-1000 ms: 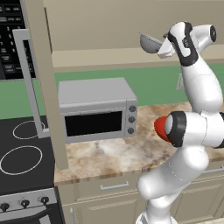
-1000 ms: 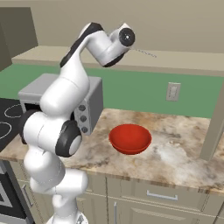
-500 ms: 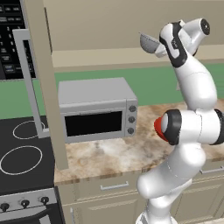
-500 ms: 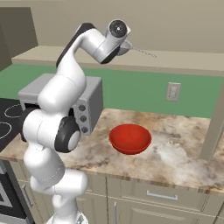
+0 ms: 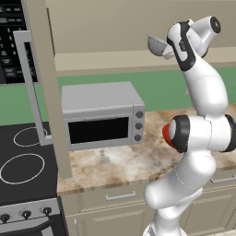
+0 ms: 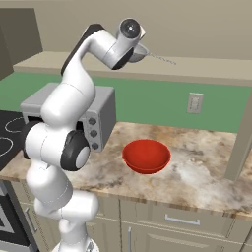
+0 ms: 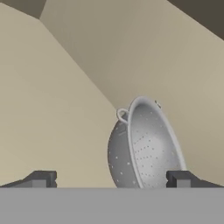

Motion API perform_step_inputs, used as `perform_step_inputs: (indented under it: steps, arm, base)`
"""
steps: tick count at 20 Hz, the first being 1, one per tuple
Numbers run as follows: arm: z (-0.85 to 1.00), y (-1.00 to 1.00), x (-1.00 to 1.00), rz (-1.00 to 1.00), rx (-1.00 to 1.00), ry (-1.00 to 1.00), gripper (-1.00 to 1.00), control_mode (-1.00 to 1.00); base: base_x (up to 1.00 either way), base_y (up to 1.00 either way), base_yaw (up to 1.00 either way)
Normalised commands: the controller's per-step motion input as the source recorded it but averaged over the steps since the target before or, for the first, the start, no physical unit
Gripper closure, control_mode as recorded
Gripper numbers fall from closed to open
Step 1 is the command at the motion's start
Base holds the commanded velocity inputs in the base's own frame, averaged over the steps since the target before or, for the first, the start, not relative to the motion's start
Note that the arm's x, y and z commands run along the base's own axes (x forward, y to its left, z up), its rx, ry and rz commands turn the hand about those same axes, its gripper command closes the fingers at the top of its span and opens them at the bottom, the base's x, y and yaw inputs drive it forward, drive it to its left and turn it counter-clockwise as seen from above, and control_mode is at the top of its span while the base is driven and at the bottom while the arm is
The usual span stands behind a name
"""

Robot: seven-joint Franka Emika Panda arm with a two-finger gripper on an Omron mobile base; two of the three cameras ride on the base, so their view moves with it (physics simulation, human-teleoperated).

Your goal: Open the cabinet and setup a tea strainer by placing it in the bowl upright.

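– Where is the arm?
– Raised high, gripper (image 7: pixel 110 179) inside the open cabinet (image 5: pixel 46 92), fingers wide apart, holding nothing.
– And the strainer (image 7: pixel 142 146)?
– On the shelf, tilted, ahead of the fingertips. The bowl (image 6: pixel 146 156) sits on the counter.

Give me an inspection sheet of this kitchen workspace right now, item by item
Surface: marbled counter, bare around the red bowl.
Job's things: cabinet door swung open; tea strainer on the cabinet shelf, tipped on its side; red bowl on the counter, holding nothing.
Clutter: microwave on the counter; stove beside it.
Grippers: tool open, raised at the shelf, fingers short of the strainer, not closed on it.
Cables: nothing seen.
Surroundings: green wall with an outlet; beige drawers below.
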Motion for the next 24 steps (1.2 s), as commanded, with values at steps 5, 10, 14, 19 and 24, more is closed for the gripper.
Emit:
perform_step_inputs:
  steps: [5,10,14,19,24]
  arm:
    - [-0.18,0.01,0.00,-0.09,-0.08,0.01,-1.00,-1.00]
    - [-0.13,0.06,0.00,-0.15,-0.13,0.02,-1.00,-1.00]
    - [0.02,0.13,0.00,-0.08,-0.04,0.00,-1.00,-1.00]
    - [0.10,0.25,-0.03,-0.05,0.00,0.00,-1.00,-1.00]
    - [0.04,0.08,0.01,-0.07,-0.01,0.07,-1.00,-1.00]
  base:
    - [0.00,0.00,0.00]
    - [0.00,0.00,0.00]
    - [0.00,0.00,0.00]
    - [0.00,0.00,0.00]
    - [0.00,0.00,0.00]
